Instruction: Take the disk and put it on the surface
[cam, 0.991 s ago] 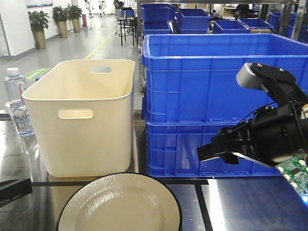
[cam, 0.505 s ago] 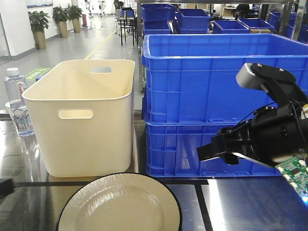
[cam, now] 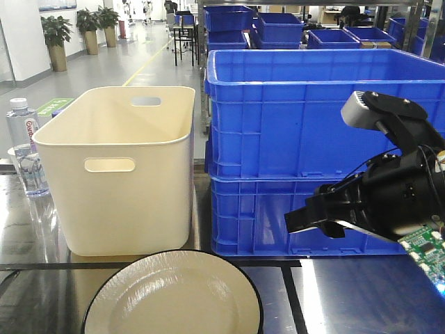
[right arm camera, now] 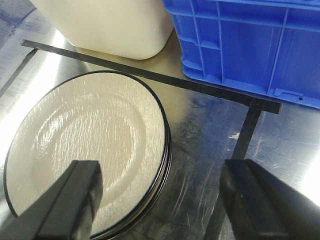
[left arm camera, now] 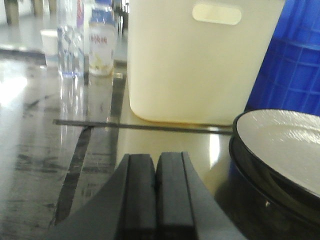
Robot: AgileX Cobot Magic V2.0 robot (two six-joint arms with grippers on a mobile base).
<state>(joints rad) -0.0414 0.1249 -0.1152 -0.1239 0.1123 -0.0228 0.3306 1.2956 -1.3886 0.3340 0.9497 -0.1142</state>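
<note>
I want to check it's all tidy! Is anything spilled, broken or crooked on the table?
Nothing stands out. The cream plate lies flat and unbroken on the shiny surface, the cream bin and blue crates stand straight, and no spill shows.

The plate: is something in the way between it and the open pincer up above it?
Nothing visible is. The right pincer hangs open over the plate, with only air between. The cream bin and blue crate stand behind, off to the side.
</note>
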